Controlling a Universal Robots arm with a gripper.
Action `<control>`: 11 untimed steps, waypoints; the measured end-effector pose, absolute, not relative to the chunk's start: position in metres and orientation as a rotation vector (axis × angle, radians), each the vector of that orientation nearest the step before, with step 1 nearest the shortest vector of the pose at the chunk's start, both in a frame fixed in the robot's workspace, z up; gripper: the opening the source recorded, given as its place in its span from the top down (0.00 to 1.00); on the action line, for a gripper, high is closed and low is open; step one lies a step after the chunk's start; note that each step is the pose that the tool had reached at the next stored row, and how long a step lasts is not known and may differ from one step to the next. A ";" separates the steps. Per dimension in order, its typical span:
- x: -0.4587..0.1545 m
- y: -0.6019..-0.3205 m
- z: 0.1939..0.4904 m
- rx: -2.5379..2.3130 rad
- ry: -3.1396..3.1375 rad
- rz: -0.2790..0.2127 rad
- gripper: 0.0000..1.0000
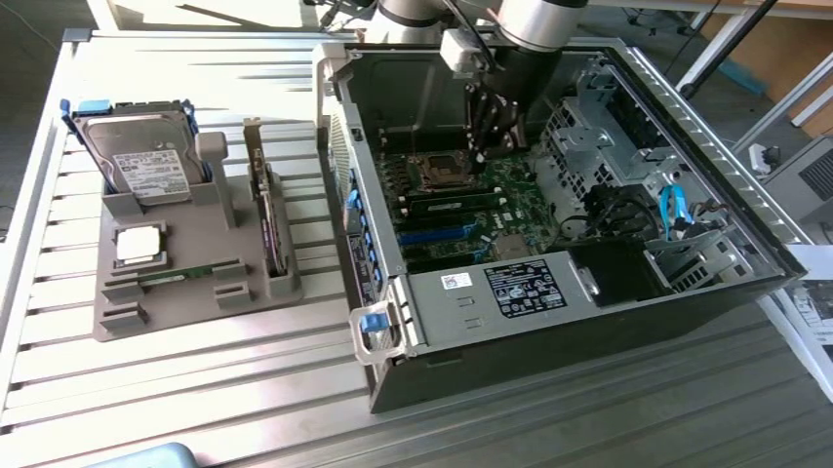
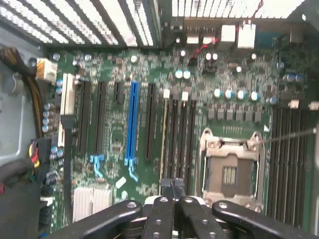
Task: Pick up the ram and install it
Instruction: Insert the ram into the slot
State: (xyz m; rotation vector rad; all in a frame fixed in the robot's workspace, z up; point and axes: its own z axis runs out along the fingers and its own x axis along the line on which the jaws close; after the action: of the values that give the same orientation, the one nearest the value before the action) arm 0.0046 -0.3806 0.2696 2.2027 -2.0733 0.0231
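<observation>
Inside the open computer case (image 1: 521, 322), my gripper (image 1: 479, 154) hangs just above the motherboard, near the empty processor socket (image 1: 436, 171). In the wrist view the gripper (image 2: 172, 185) is shut, with nothing visible between its dark fingertips. One ram (image 2: 164, 139) stands edge-on in the memory slot closest to the long black expansion slots. Its end lies right beside the fingertips, and I cannot tell whether they touch. Another ram stick (image 1: 176, 279) stands on edge in the grey holder (image 1: 195, 312) on the exterior view's left.
The grey holder also carries a hard drive (image 1: 140, 156), a silver processor chip (image 1: 139, 246) and an upright expansion card (image 1: 264, 210). A blue slot (image 2: 132, 122), the socket (image 2: 230, 169) and more black memory slots surround the gripper. Drive cages and cables fill the case's right.
</observation>
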 end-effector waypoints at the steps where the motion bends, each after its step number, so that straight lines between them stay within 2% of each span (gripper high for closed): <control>1: 0.009 -0.381 0.269 2.203 -2.073 0.023 0.89; 11: 0.050 -0.380 0.267 2.203 -2.073 0.023 0.89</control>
State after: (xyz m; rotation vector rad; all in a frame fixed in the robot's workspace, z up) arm 0.0504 -0.3804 0.2667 2.2032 -2.0733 0.0230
